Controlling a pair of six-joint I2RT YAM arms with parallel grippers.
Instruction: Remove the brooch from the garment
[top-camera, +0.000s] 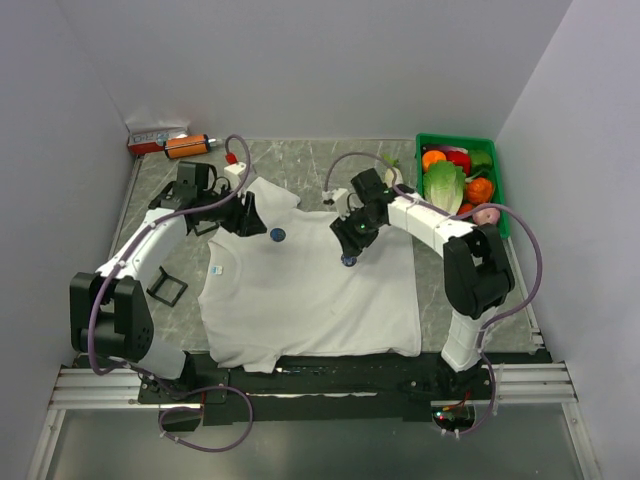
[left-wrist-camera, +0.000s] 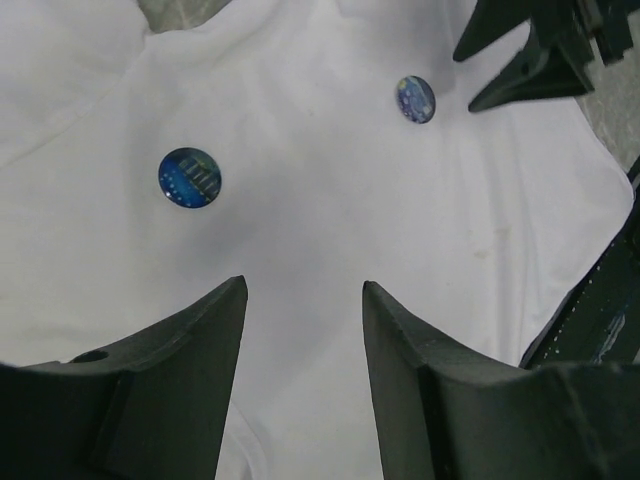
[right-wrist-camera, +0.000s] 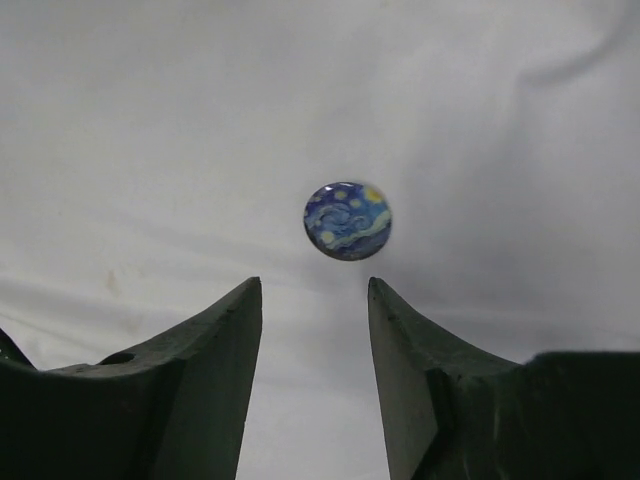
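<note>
The white garment lies spread flat on the table. Two dark-blue round brooches sit on it. One brooch lies just to the right of my left gripper, which is open over bare cloth. The other brooch, painted with swirls, rests just beyond the tips of my right gripper. That gripper is open and hovers close above the shirt with nothing between its fingers. Its dark fingers also show at the top right of the left wrist view.
A green crate of vegetables stands at the back right. A black square frame lies on the table left of the shirt. A red and orange box sits at the back left corner. A tiny light-blue label marks the shirt's neck.
</note>
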